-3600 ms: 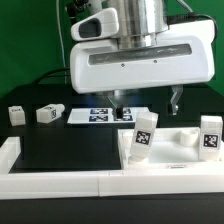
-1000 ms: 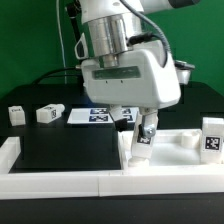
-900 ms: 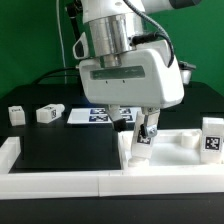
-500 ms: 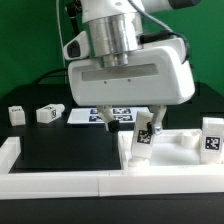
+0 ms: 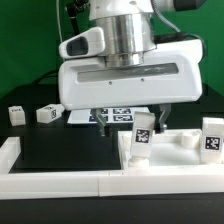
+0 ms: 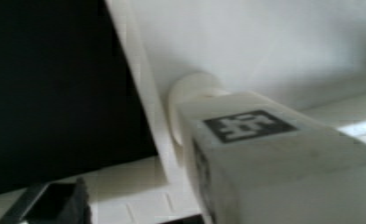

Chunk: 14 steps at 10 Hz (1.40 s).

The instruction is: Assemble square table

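Observation:
The square table top (image 5: 175, 158) is a white rimmed tray at the exterior view's right. One white tagged leg (image 5: 143, 134) stands upright at its near left corner and another (image 5: 210, 138) at its right. Two more legs (image 5: 16, 114) (image 5: 48, 115) lie on the black table at the left. My gripper (image 5: 131, 121) hangs open just behind and above the first leg, jaws spread far wider than it and holding nothing. In the wrist view that leg (image 6: 269, 150) fills the frame against the top's rim (image 6: 148, 70). One dark finger (image 6: 47, 201) shows beside it; the other is hidden.
The marker board (image 5: 85, 117) lies flat behind the gripper. Long white border bars (image 5: 60, 182) run along the table's front and left edges. The big white hand body (image 5: 130, 75) hides the middle of the scene.
The hand has turned from a skewed pose back to square-on, and has come down and nearer the camera, over the first leg. The two legs at the top have shifted slightly.

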Each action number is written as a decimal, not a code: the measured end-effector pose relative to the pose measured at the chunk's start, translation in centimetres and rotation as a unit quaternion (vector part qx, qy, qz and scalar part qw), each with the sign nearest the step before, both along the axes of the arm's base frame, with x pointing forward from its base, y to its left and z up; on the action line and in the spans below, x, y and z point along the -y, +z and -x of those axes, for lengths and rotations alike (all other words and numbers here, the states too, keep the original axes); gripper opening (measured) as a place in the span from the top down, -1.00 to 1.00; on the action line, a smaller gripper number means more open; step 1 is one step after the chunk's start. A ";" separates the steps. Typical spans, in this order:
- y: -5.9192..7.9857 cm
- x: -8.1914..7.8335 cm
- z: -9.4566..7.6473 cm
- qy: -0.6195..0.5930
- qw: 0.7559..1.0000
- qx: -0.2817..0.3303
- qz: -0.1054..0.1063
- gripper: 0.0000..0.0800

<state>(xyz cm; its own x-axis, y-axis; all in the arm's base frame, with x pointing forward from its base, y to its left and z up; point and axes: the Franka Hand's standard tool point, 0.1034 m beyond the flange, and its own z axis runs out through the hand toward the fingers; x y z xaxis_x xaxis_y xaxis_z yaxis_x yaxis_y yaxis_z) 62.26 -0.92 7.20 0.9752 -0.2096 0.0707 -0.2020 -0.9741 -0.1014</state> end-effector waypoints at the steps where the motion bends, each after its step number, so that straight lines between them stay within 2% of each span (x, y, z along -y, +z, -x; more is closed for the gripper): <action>1: -0.1 -0.5 0.1 0.002 1.000 -0.001 0.000 -0.62; 2: -0.1 -0.5 0.1 0.002 1.000 -0.001 -0.001 -0.62; 3: -0.1 -0.4 0.1 0.001 1.000 -0.001 0.000 -0.31; 4: -0.1 -0.4 0.1 -0.005 1.000 -0.001 -0.001 -0.31; 6: -0.1 -0.5 0.1 -0.034 0.999 -0.004 -0.004 0.30; 10: -0.2 -0.5 0.0 -0.154 0.988 -0.015 -0.015 0.30; 11: -0.3 -0.4 -0.4 -0.230 0.973 -0.023 -0.026 0.30; 12: -0.5 -0.1 -0.8 -0.332 0.942 -0.033 -0.039 0.30; 13: -0.6 0.3 -0.9 -0.429 0.901 -0.048 -0.053 0.30; 14: -0.7 0.5 -0.7 -0.482 0.872 -0.059 -0.067 0.30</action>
